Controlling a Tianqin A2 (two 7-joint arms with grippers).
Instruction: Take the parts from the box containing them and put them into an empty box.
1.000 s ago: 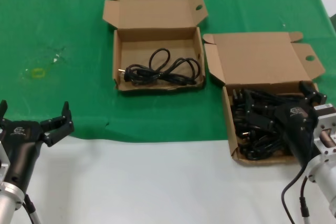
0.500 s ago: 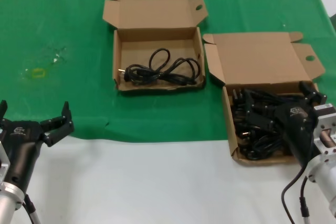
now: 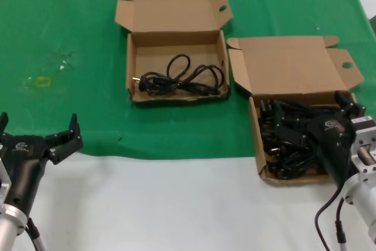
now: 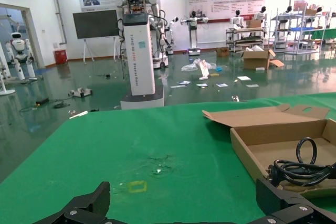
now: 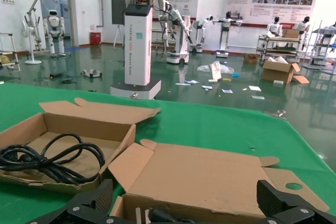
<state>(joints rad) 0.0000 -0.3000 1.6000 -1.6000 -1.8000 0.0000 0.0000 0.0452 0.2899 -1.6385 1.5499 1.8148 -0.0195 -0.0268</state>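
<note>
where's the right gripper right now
In the head view the right gripper is low on the right, over the cord pile in the near box, fingers spread open.

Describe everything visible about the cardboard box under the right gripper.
The near-right cardboard box is shallow, square, brown corrugated board, resting partly on the green cloth and partly on the white table edge. Its hinged lid lies folded open behind it, with corner tabs and a small oval hole. Inside is a heap of black power cords with moulded plugs. The right gripper hangs open over that heap. The box's lid corner sits close beside the other box, which holds one coiled cord.
</note>
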